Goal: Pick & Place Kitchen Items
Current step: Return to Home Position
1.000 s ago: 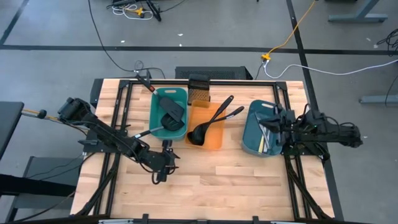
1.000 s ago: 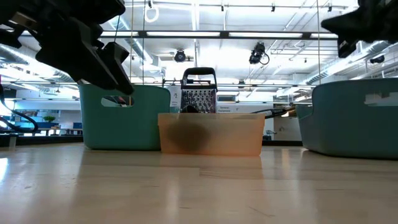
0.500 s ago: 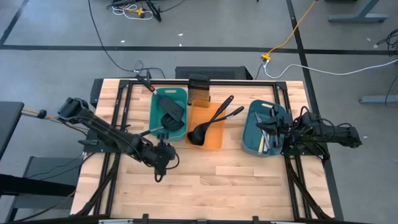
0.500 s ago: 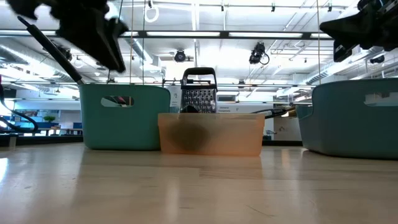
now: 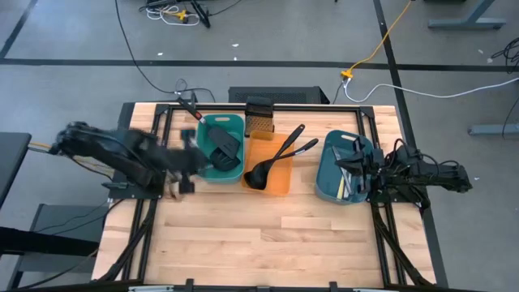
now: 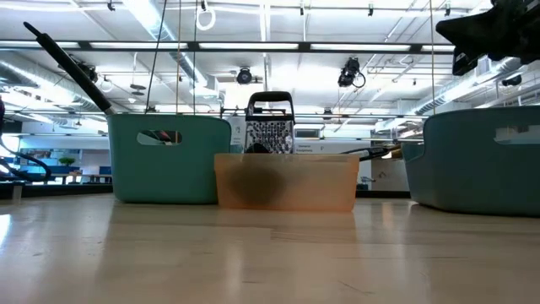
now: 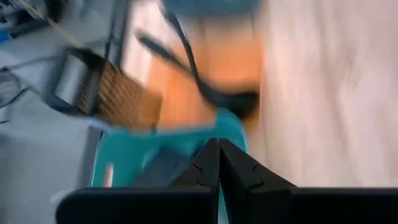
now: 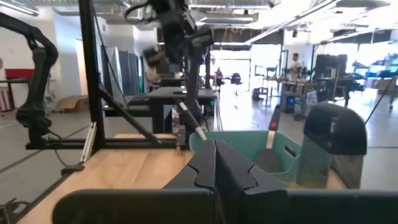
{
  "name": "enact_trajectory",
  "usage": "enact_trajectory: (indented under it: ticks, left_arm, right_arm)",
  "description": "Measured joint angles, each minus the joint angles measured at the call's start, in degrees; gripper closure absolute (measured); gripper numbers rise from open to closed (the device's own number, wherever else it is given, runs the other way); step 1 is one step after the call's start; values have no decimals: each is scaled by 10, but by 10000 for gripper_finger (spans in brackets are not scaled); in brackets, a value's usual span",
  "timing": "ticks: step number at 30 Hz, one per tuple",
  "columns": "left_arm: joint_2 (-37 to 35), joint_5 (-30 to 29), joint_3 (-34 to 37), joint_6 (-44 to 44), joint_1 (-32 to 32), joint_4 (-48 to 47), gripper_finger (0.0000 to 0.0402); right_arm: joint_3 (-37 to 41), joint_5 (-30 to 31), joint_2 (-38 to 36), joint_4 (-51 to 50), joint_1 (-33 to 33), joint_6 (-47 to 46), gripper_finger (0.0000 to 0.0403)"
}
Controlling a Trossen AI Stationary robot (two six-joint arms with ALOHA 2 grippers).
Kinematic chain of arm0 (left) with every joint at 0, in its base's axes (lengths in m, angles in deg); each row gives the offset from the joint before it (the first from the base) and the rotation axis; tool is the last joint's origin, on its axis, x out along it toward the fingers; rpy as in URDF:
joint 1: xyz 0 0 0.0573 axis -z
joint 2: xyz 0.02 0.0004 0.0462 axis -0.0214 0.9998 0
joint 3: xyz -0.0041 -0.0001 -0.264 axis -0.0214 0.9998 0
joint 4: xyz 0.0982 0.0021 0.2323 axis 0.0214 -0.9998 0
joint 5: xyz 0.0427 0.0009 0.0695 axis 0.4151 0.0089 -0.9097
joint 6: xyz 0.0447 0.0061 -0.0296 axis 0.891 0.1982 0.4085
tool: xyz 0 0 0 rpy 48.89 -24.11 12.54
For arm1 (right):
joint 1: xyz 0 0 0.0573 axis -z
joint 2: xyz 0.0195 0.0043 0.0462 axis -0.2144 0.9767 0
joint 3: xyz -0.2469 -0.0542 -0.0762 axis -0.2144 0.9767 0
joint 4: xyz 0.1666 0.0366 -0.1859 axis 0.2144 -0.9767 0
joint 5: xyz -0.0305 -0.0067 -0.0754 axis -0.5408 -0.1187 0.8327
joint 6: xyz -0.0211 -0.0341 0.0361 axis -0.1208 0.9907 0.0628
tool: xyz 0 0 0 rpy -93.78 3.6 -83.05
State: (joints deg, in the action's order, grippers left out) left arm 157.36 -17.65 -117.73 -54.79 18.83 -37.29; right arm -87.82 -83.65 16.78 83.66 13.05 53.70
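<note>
Big open workshop, grey floor strung with cables, and in the middle a pale wooden table (image 5: pixel 268 235) with everything lined up along its far half.

Spatulas (image 5: pixel 225 146) first: both lie in the teal tray (image 5: pixel 235 122) on the left, black heads down in the well, and one long black handle pokes up over the far-left rim. I'd call them light and stiff, with a smooth handle that could slip, so the place to pinch is the shaft just above the head, where the weight sits.

Next door, the two black ladles (image 5: pixel 258 174) rest in the orange tray (image 5: pixel 280 185), bowls at the near end and handles fanning out over the far-right rim. They look like rigid plastic and bowl-heavy. Grab a handle where it overhangs the rim and expect the bowl to droop.

Over on the right, the small silvery and pale-yellow cutlery (image 5: pixel 347 174) is heaped in the blue tray (image 5: pixel 324 182). Thin, hard, slick pieces lying on one another: fiddly, best taken across a narrow neck.

A box grater stands at the far edge, behind the orange tray.

Now the arms. The left gripper (image 7: pixel 219 146) hangs just left of the teal tray, fingers pressed together with nothing between them. The right gripper (image 8: pixel 214 152) hovers at the blue tray's right rim, also closed and empty. Sorting looks finished to me.
</note>
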Motion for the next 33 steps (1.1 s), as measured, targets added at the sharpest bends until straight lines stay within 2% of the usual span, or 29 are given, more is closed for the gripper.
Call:
enact_trajectory:
  ticks: [5, 8, 10, 12, 15, 18, 23, 29, 33]
  left_arm:
    - [-143, 56, 44, -18, -68, 129, 392]
    - [-217, 99, 94, 7, -79, 218, 395]
    - [-269, 122, 145, 34, -79, 309, 397]
    - [-319, 121, 209, 63, -81, 401, 397]
    - [-378, 84, 296, 95, -96, 489, 396]
    - [-422, 78, 349, 99, -120, 494, 396]
    - [-499, 118, 398, 60, -149, 515, 394]
    - [-560, 128, 526, 31, -162, 556, 397]
    - [-584, 210, 601, 48, -169, 635, 397]
  right_arm:
    - [-24, -14, 0, -2, 0, 20, 397]
    - [-35, -27, 0, -5, 0, 28, 397]
    - [-39, -27, 0, -7, 0, 28, 397]
    - [-40, -27, 0, -8, 0, 27, 396]
    - [-40, -25, 0, -9, 0, 19, 394]
    - [-40, -27, 0, -11, 0, 15, 394]
    - [-44, -38, 0, -10, 0, 10, 394]
    - [-43, -64, 0, -26, 0, -19, 394]
    - [-43, -69, 0, -18, 0, -25, 394]
